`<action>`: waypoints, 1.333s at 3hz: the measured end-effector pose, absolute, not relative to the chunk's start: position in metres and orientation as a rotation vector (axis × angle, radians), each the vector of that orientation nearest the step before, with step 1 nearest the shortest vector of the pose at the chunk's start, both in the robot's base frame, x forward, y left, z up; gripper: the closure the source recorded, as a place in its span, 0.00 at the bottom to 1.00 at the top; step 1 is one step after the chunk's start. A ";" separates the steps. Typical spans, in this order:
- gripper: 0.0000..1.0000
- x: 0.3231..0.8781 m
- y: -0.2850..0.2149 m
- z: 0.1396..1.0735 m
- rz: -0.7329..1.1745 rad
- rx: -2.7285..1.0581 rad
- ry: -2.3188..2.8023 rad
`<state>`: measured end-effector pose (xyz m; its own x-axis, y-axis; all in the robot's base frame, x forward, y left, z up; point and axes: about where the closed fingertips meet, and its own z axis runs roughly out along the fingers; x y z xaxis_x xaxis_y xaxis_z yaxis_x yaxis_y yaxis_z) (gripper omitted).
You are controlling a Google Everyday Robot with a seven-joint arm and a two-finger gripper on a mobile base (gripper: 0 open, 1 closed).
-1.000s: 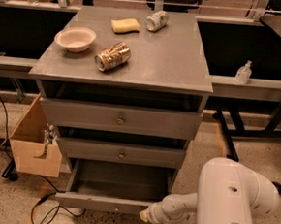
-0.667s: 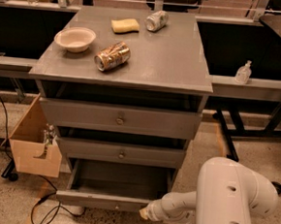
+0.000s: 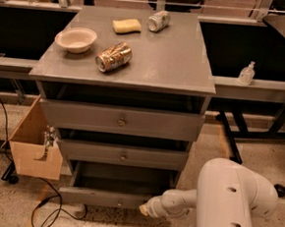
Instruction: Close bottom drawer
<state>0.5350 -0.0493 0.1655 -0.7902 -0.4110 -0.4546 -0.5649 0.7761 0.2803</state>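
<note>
The grey cabinet (image 3: 199, 85) has three drawers. The bottom drawer (image 3: 104, 197) is the lowest and narrowest, pulled out, with a small round knob (image 3: 119, 202) on its front. Its inside shows dark and bare. My white arm (image 3: 229, 201) comes in from the lower right. My gripper (image 3: 144, 210) is at the right end of the bottom drawer's front, touching or very close to it. The middle drawer (image 3: 123, 154) and the tall top drawer (image 3: 121, 119) stand above it, both pulled out a little.
On the cabinet top lie a bowl (image 3: 75, 39), a crushed can (image 3: 113, 57), a yellow sponge (image 3: 126, 25) and a silver can (image 3: 158, 20). A cardboard box (image 3: 31, 146) hangs at the left side. A cable (image 3: 51, 212) lies on the floor. A bottle (image 3: 246, 73) stands on the right rail.
The arm's end has shifted slightly left along the bottom drawer's front. The drawer stands less far out than before.
</note>
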 end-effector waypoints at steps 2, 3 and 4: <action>1.00 0.565 -0.038 0.159 0.568 -0.792 2.569; 1.00 0.565 -0.038 0.159 0.568 -0.792 2.569; 1.00 0.571 -0.039 0.155 0.520 -0.785 2.578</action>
<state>0.5708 -0.0388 0.1555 -0.7652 -0.4430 -0.4672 -0.5895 0.7739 0.2316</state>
